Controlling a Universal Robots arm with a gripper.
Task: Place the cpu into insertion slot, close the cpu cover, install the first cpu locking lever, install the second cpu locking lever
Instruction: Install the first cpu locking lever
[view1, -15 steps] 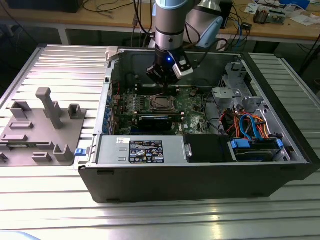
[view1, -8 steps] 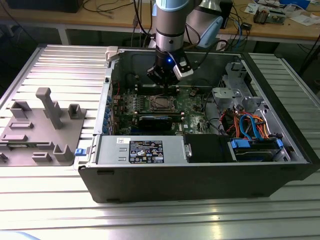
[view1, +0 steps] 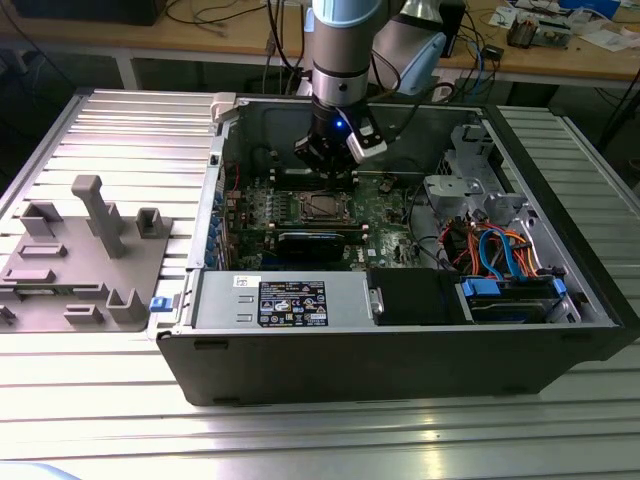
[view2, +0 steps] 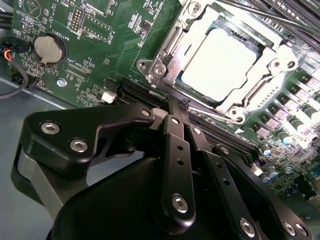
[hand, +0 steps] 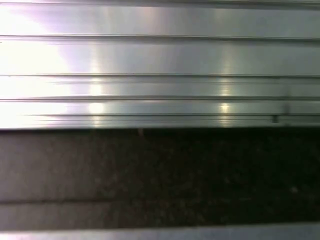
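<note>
Pincer (view2: 179, 107) shut, empty, beside cpu cover (view2: 170, 55).

we see a ribbed silver metal tabletop (view1: 120, 120) of long aluminium slats, shining where overhead light strikes it, brightest along the near edge. behind it stands a wooden workbench (view1: 240, 42) strewn with dark cables (view1: 215, 15) and, toward the exterior view's right, loose papers (view1: 605, 35). beneath the bench the space lies in shadow. in the first wrist view we see bright aluminium slats (hand: 160, 60) above a dark band
</note>
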